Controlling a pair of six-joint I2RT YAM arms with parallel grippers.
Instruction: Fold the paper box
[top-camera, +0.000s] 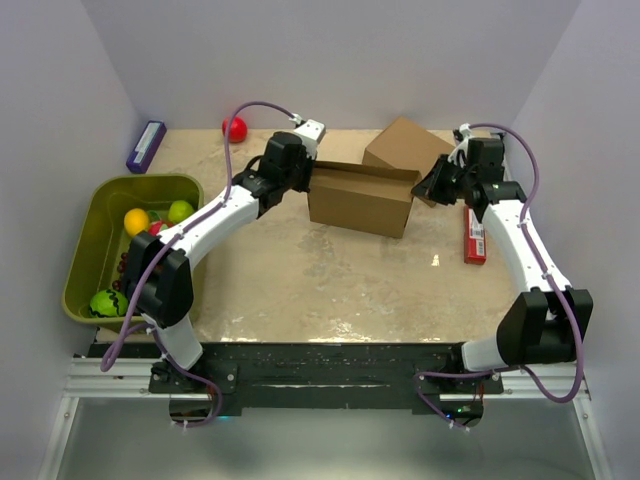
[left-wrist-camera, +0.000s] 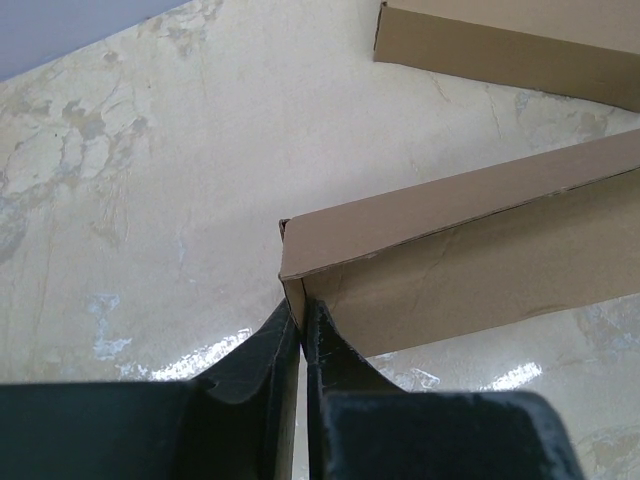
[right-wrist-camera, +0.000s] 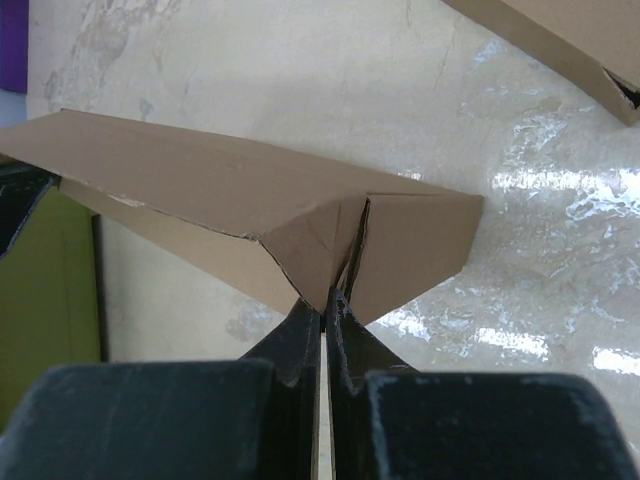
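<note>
The paper box (top-camera: 360, 200) is a shallow brown cardboard carton lying across the middle of the table, its top open. My left gripper (top-camera: 308, 180) is shut on the box's left end wall; in the left wrist view its gripper (left-wrist-camera: 302, 322) pinches the corner edge of the paper box (left-wrist-camera: 470, 260). My right gripper (top-camera: 426, 186) holds the right end. In the right wrist view that gripper (right-wrist-camera: 328, 300) is shut on a folded end flap of the paper box (right-wrist-camera: 230, 180).
A second, fully formed brown carton (top-camera: 405, 145) sits just behind the box at the back right. A green bin (top-camera: 90, 210) with fruit stands at the left. A red ball (top-camera: 236, 128), a purple box (top-camera: 146, 145) and a red box (top-camera: 475, 235) lie around.
</note>
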